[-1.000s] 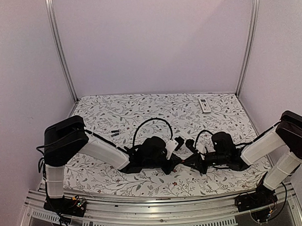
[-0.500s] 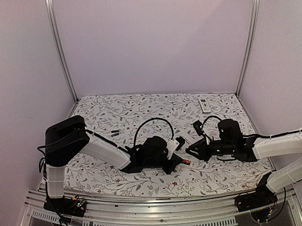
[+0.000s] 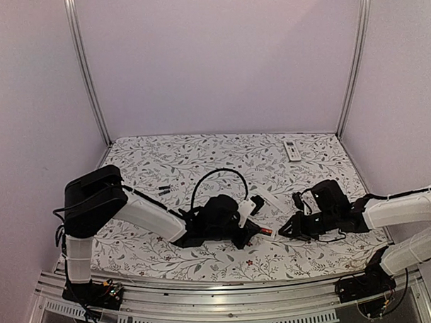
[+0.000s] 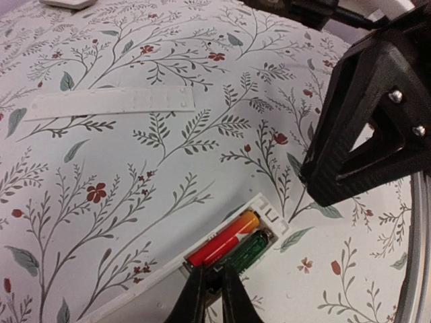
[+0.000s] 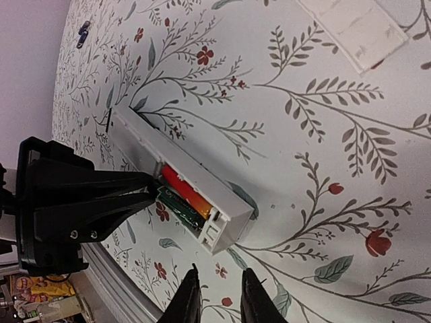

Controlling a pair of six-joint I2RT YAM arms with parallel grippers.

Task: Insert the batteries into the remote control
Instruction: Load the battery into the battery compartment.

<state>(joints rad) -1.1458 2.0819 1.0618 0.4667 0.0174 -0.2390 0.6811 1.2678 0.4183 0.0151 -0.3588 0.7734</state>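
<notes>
Counter: floral cloth.
Battery: red-orange, seated in remote control bay, lid off.
Left gripper: closed against remote control.
Right gripper: parted, empty.

- The worktop is covered in cloth printed with leaves and flowers. It looks matt and smooth.
- The remote control is smooth white plastic.
- The battery has a glossy red and gold wrap.
- The white strip is flat, matt plastic.
- The left pincer and right pincer are matt black plastic with fine lines.
- The screws are shiny metal.
- The rail along the near edge is bare grey metal.
</notes>
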